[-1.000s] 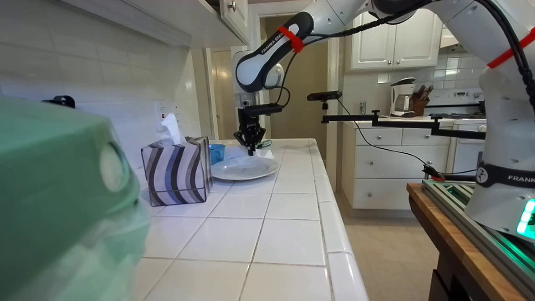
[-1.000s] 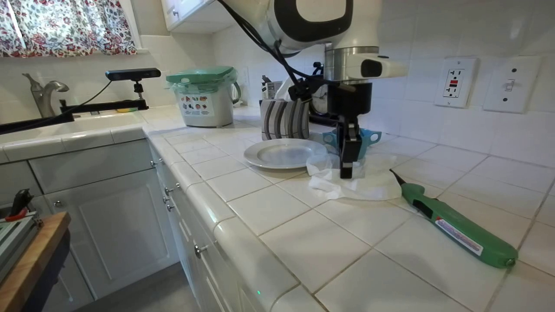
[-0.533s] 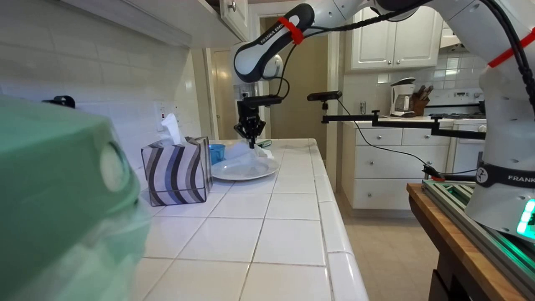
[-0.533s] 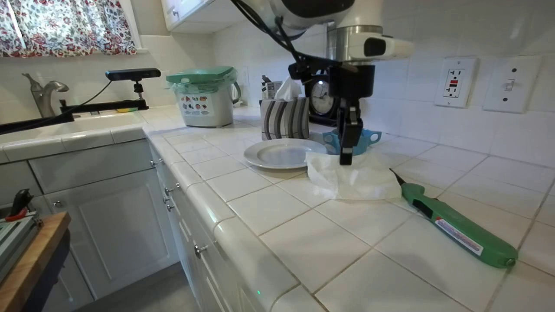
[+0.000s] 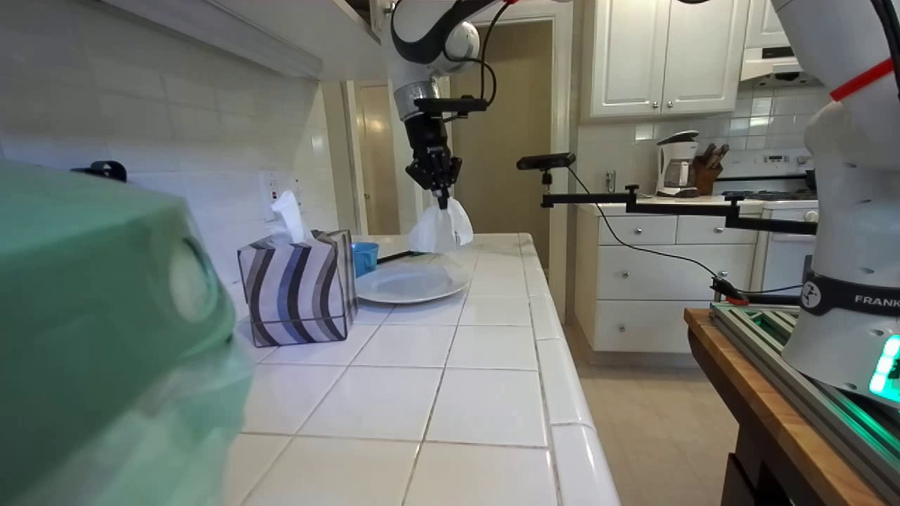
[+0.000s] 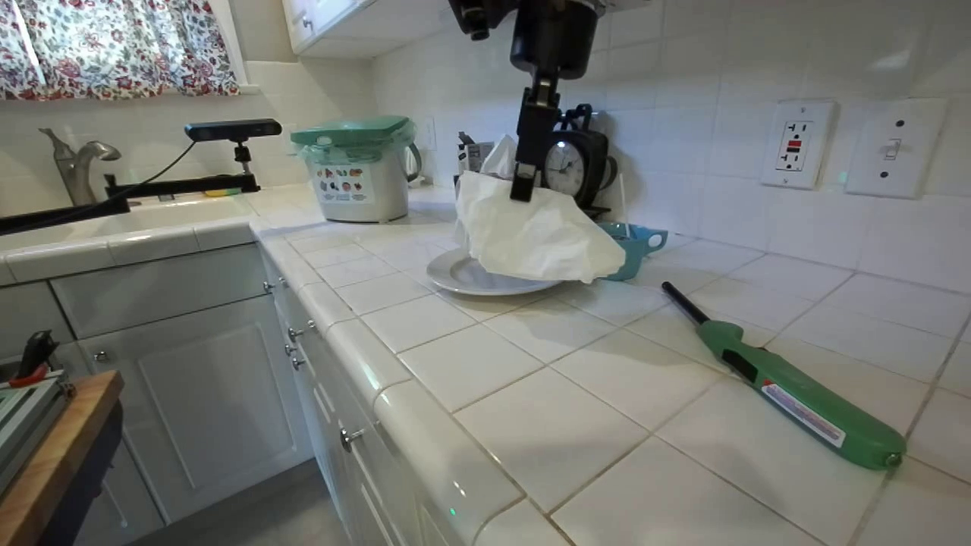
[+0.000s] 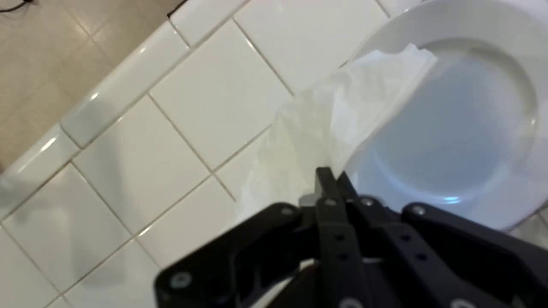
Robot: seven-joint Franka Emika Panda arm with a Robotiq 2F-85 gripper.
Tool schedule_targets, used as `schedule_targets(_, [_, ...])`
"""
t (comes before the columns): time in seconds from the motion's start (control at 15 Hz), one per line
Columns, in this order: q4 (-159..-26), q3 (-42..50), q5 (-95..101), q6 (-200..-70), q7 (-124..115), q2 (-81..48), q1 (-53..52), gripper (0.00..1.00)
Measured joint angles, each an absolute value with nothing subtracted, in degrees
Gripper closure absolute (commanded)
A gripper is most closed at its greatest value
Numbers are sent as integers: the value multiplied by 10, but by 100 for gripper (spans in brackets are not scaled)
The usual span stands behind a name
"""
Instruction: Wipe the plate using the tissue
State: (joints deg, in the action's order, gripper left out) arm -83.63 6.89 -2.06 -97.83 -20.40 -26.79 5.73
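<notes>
The plate [image 5: 404, 284] is shallow, round and white and lies on the tiled counter, also in an exterior view [image 6: 454, 274] and the wrist view [image 7: 462, 124]. My gripper [image 5: 442, 202] is shut on the tissue [image 5: 437, 230], a white crumpled sheet pinched at its top and hanging down. In an exterior view my gripper [image 6: 522, 191] holds the tissue [image 6: 546, 239] in front of and above the plate, hiding part of it. In the wrist view the closed fingertips of my gripper [image 7: 335, 174] grip the tissue [image 7: 295, 137], which overlaps the plate's near rim. Contact between tissue and plate cannot be told.
A striped tissue box [image 5: 299, 288] stands beside the plate. A blue cup [image 6: 637, 254] and a black clock [image 6: 573, 163] are near the wall. A green lighter [image 6: 804, 398] lies on the counter. A green-lidded bin [image 6: 356, 171] stands farther back.
My gripper has risen from the counter with the tissue, lifting it off the tiles, and moved over toward the plate. The lighter's black tip is now uncovered.
</notes>
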Motion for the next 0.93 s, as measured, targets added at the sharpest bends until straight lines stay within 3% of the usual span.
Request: schedule_targets(0.93, [-887,28,-20,-1122,-144,-305,12,100])
